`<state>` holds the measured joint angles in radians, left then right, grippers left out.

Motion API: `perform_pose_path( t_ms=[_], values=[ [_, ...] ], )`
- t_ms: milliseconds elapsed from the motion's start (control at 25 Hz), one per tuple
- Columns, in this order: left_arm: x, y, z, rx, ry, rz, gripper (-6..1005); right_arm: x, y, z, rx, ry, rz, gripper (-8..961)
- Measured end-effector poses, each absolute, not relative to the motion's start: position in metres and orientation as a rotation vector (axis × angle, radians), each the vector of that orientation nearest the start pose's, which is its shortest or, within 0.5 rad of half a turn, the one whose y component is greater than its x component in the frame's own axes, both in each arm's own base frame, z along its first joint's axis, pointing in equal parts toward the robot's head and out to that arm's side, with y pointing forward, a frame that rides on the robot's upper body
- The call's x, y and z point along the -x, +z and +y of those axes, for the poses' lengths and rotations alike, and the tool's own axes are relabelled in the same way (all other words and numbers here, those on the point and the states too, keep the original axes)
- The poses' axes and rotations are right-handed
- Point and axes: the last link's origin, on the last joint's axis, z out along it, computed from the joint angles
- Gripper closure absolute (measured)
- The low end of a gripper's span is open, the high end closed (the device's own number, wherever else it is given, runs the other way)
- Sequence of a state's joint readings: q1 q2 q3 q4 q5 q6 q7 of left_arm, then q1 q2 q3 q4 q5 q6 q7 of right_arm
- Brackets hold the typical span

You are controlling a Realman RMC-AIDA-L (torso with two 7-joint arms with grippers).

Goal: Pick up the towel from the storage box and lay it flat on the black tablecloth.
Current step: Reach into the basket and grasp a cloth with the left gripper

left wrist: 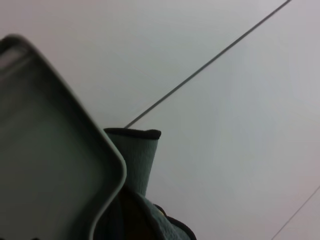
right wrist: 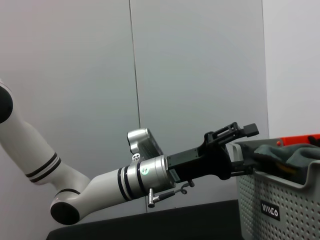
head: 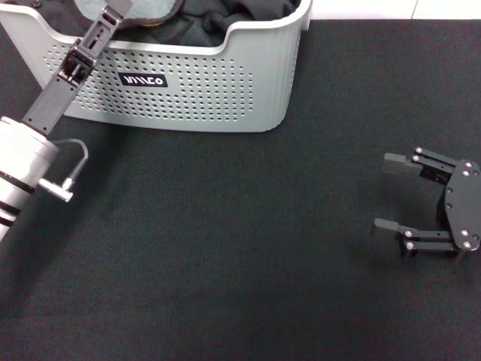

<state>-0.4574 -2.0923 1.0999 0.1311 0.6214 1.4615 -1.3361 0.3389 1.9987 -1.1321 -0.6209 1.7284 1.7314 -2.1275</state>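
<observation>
Grey-teal and fuzzy, the towel (right wrist: 280, 155) sits in the basket (head: 225, 98), bunched at the near-left part of its mouth on top of dark clothes (head: 225, 19). In the right wrist view a fold of the towel rises just above the rim, with a sliver of orange behind it. The left wrist view shows a towel corner with its black stitched edge standing up beside the basket's rounded rim.

The left gripper (head: 113, 15) reaches over the basket's front-left rim and meets the towel there. In the right wrist view its upper finger (right wrist: 247, 130) sticks out above the rim while the lower part goes into the cloth, so the jaws look parted around the fold; whether they have actually closed on it I cannot tell. The left arm slants up from the left edge of the head view, with a short cable looping off its silver wrist.

The basket stands at the far left of the black tablecloth (head: 225, 263), its small black label with white letters facing the robot. The cloth covers the whole near surface.

The right gripper (head: 391, 195) hovers low over the tablecloth well to the right of the basket, fingers spread wide, holding nothing.
</observation>
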Motion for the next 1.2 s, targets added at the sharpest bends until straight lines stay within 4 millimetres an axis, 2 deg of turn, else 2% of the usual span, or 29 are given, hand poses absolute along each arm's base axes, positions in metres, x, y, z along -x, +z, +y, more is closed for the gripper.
perform_pose_path(
  t_ms=[1200],
  values=[
    [0.2859,0.0064,0.3321,1.604,-1.610,-1.158,142,-0.2533,0.0086,0.2737,2.706,1.097,0.129,182]
  ],
)
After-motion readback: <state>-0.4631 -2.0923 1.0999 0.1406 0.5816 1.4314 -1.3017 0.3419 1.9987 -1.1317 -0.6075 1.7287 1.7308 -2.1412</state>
